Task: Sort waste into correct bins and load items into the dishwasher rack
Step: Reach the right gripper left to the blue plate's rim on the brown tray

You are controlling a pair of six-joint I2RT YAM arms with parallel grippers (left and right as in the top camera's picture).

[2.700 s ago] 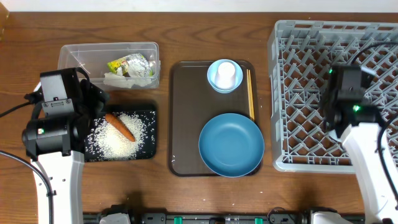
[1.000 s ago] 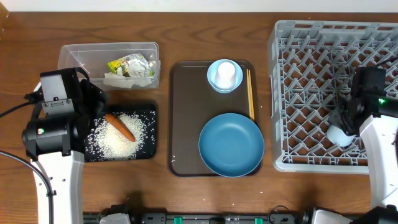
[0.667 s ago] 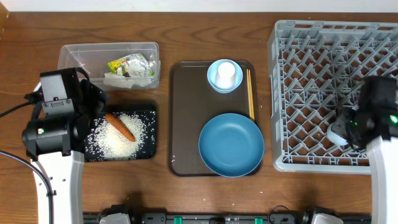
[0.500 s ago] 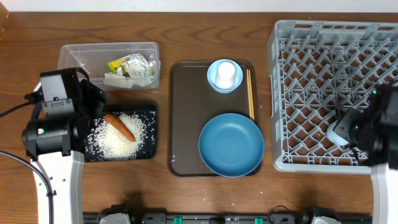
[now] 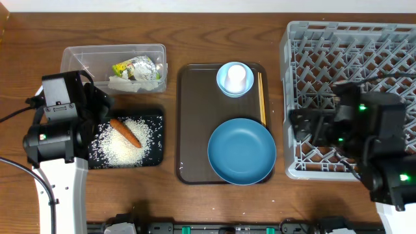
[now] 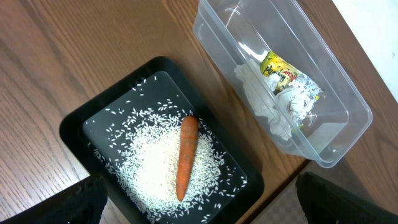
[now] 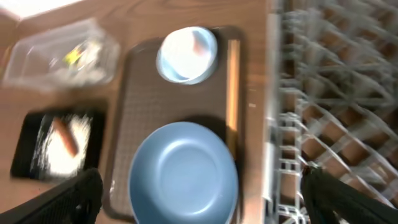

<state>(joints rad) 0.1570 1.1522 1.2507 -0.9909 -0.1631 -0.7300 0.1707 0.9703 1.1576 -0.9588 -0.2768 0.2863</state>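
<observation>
Left gripper [image 6: 199,202]: fingers apart, empty, over black tray [image 6: 73,124] holding rice [image 6: 152,165], carrot [image 6: 186,155].
Right gripper [image 7: 205,199]: fingers apart, empty, above rack [image 5: 351,58] edge.

Brown wood-grain table [image 5: 169,201], pale wall strip [image 5: 195,4] along its far edge, soft even light

Your right arm [image 5: 374,140] is swinging in from the far right side of the dishwasher rack [image 5: 325,45] and is now hanging over its near-left corner, next to the brown tray [image 5: 195,117]. Your right hand [image 7: 211,199], closed a second ago, is now standing wide apart with nothing between its fingers. The pale-blue cup you were seeing among the pegs is now hiding under the arm.
</observation>
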